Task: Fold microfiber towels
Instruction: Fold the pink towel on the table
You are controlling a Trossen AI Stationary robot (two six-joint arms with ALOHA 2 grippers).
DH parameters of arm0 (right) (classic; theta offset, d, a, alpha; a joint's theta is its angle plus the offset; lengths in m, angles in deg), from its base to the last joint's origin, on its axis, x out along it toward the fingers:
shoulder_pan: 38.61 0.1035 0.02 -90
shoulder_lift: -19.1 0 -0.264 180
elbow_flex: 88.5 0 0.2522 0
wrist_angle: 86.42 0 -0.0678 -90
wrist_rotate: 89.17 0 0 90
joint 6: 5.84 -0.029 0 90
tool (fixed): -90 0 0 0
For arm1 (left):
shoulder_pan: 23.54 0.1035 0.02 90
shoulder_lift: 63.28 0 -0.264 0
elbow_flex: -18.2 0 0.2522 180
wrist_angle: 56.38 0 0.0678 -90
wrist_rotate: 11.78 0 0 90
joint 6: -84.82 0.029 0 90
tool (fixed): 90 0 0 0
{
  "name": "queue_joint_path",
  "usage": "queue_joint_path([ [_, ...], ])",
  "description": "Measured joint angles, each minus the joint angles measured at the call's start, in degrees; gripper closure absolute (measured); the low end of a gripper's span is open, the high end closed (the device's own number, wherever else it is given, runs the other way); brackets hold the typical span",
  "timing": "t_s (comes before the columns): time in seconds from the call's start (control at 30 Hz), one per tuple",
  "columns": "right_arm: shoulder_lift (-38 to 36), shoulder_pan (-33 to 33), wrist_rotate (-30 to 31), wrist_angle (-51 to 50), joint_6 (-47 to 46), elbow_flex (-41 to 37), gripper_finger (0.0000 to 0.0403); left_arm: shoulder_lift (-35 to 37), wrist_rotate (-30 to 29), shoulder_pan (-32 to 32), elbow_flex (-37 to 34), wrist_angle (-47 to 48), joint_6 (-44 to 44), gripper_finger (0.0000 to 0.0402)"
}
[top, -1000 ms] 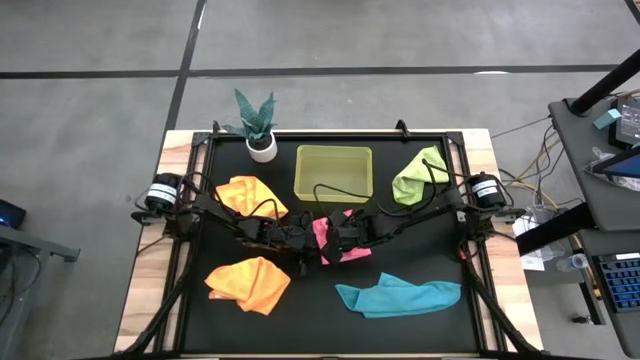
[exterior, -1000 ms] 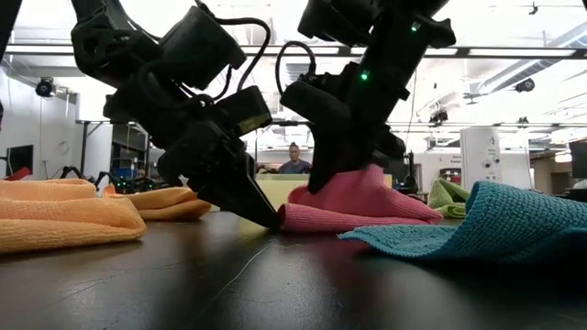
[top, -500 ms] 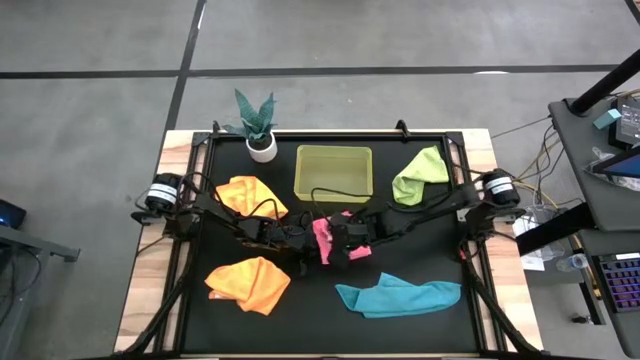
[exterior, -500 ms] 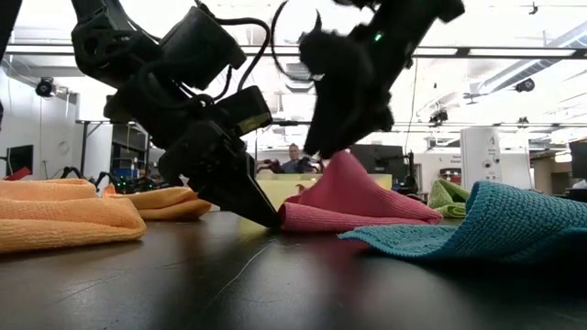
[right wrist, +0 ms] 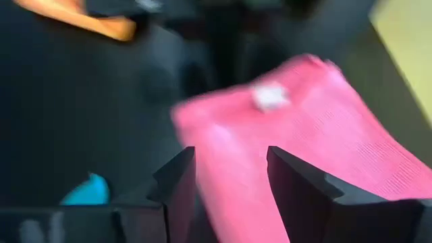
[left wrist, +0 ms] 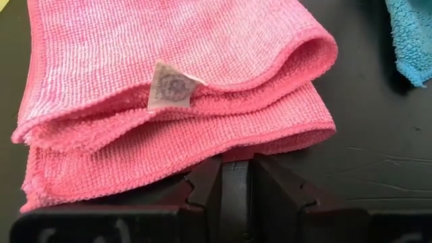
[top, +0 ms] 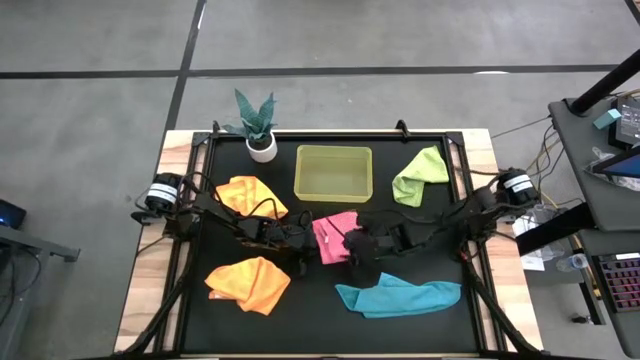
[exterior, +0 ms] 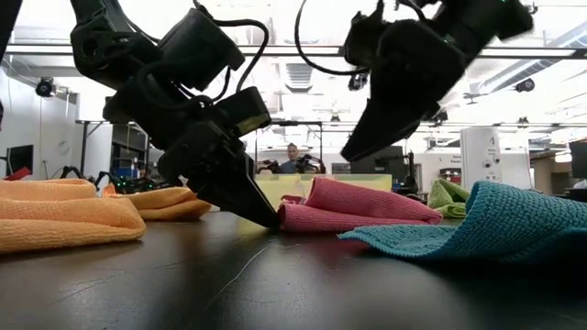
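The pink towel lies folded double and flat on the black mat in the middle of the table, its white tag facing up. My left gripper is down at the towel's left side, shut on its edge. My right gripper hangs open just right of and above the towel, touching nothing. Around it lie two orange towels, a teal one and a lime green one, each crumpled on the mat. My left gripper pinches the edge of the pink towel's bottom layer between its two fingers, at the towel's left side. The fingers slant down from the table's left, their tips at the mat. The towel lies flat on the mat, slack.
A translucent yellow-green bin stands behind the pink towel. A small potted plant is at the far left. A raised black frame borders the mat. A person shows in the room beyond.
My right gripper has drawn the pink towel's upper part up into a peak, opened and let it go, then rolled and pulled back toward the table's right edge. The freed layer has fallen over and lies flat. The left gripper's end of the towel stayed put.
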Motion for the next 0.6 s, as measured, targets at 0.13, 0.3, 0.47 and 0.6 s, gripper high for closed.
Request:
queue_joint_path([
  [0.13, 1.86, 0.89, 0.02, 13.43, 2.64, -4.84, 0.0243, 0.02, -0.02, 0.00, -0.02, 0.00, -0.02, 0.0330],
  [0.3, 4.96, 0.81, 0.34, 17.88, 4.94, -5.93, 0.0253, 0.02, -0.04, 0.00, -0.07, 0.00, -0.02, 0.0330],
  [0.47, 7.88, 0.82, 0.24, 20.39, 6.95, -4.91, 0.0265, 0.02, -0.11, 0.00, -0.07, 0.02, -0.02, 0.0330],
  [0.6, 8.41, 0.44, 0.31, 20.22, 7.55, -4.84, 0.0287, 0.02, -0.13, 0.00, -0.07, 0.02, -0.02, 0.0330],
])
